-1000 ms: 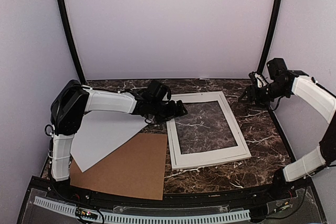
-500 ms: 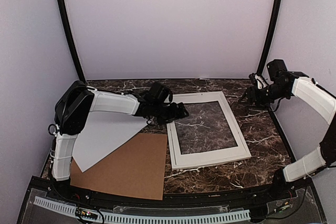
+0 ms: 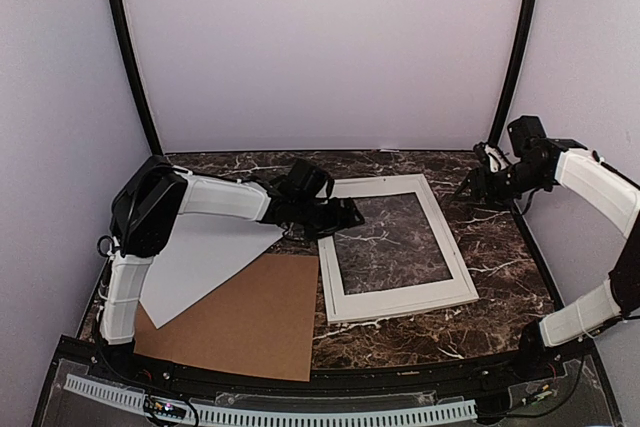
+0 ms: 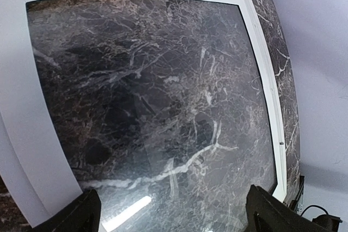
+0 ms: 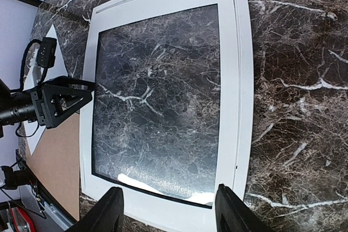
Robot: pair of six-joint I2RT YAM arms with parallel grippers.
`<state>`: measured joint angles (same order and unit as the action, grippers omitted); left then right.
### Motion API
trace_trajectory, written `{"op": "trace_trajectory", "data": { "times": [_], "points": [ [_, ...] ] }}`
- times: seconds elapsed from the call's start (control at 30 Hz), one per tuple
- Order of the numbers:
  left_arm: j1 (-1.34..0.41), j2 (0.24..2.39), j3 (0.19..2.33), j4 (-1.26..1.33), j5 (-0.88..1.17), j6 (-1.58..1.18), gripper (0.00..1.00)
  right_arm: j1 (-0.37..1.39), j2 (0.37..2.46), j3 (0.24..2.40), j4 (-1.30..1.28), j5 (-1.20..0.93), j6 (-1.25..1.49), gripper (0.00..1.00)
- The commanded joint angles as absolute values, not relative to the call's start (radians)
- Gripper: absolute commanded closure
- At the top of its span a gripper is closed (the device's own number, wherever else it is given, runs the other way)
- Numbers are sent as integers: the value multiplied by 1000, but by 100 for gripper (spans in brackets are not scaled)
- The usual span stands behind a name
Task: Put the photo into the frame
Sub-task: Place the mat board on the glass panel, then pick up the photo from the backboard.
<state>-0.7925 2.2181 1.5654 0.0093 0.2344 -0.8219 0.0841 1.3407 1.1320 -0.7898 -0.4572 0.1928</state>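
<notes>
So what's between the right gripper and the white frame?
Just bare marble table, shown in the top view. The right gripper is beyond the far right corner of the frame.

Hovering over the frame (image 4: 265, 80), left gripper (image 4: 173, 217) fingertips spread wide at 7 and 5 o'clock; looking through the clear centre onto dark marbled desk (image 4: 285, 74).
</notes>
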Motion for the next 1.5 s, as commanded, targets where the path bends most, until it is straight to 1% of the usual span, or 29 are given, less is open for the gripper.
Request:
{"op": "trace_trajectory", "data": {
  "times": [0.0, 0.2, 0.37, 0.57, 0.67, 0.8, 1.13, 1.47],
  "points": [
    [-798, 2237, 1600, -9, 286, -778, 4, 81, 1323, 1110, -736, -469, 201, 42],
    [-796, 2184, 1653, -22, 284, -672, 3, 89, 1317, 1045, -677, -369, 258, 42],
    [-763, 2138, 1662, -41, 292, -613, 2, 159, 1329, 991, -590, -241, 313, 42],
    [-724, 2090, 1670, -102, 232, -528, 2, 248, 1429, 997, -465, -49, 356, 36],
    [-713, 2072, 1675, -131, 182, -491, 2, 257, 1512, 1023, -403, 27, 352, 33],
    [-688, 2054, 1674, -167, 137, -458, 1, 265, 1644, 1103, -356, 77, 329, 26],
    [-636, 2039, 1635, -164, 131, -453, 1, 287, 1922, 1313, -338, 158, 296, 23],
    [-632, 2039, 1597, -132, 161, -464, 1, 305, 2037, 1394, -334, 185, 283, 24]
  ]
}}
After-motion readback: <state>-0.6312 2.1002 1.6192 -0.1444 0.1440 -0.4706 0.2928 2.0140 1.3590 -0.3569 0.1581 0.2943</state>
